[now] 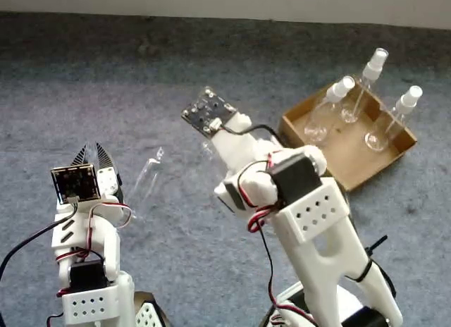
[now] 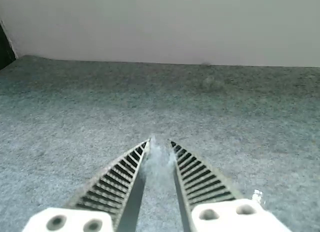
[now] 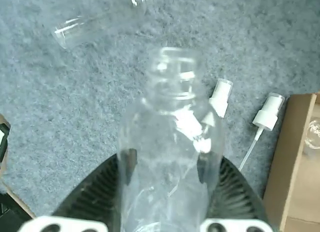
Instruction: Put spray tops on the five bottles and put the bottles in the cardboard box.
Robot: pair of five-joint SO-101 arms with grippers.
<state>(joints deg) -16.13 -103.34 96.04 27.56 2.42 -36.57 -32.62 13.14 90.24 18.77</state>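
Bottle [image 3: 170, 107], clear and uncapped, is pinched by its body between the right gripper [image 3: 165, 167] fingers, over the middle of the carpet [image 1: 211, 59]. Its long axis runs straight out from the fingers, open neck leading. The nearer spray top [image 3: 220, 97] and farther spray top [image 3: 266, 113] lie loose on the carpet just past the neck, toward the cardboard box [image 1: 349, 151] at the carpet's right edge. Three capped bottles [image 1: 341, 89] stand in the box. A second bare bottle [image 1: 144, 180] lies just beside the left gripper [image 1: 91, 152], whose fingers are slightly spread and empty. The left arm is nearer that bottle. Probably a spray top needs picking next.
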